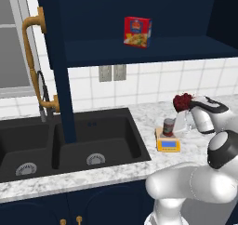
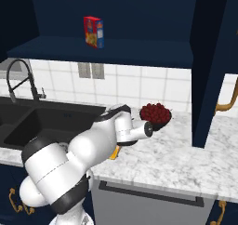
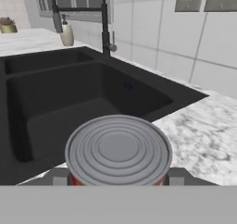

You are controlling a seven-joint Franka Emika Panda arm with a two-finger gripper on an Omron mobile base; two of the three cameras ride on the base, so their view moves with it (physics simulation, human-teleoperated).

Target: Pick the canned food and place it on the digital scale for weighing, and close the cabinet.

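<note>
Left base view: can (image 1: 168, 126) stands on the scale (image 1: 168, 144), claw (image 1: 179, 125) pinching it; release and shutting the open cabinet (image 1: 60, 66) remain.

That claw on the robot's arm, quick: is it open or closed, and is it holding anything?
Gripper: closed on the can, which stands on the yellow scale.

A kitchen: black double sink (image 1: 69, 140), marble counter (image 2: 186, 159), navy cabinet (image 1: 139, 15).
</note>
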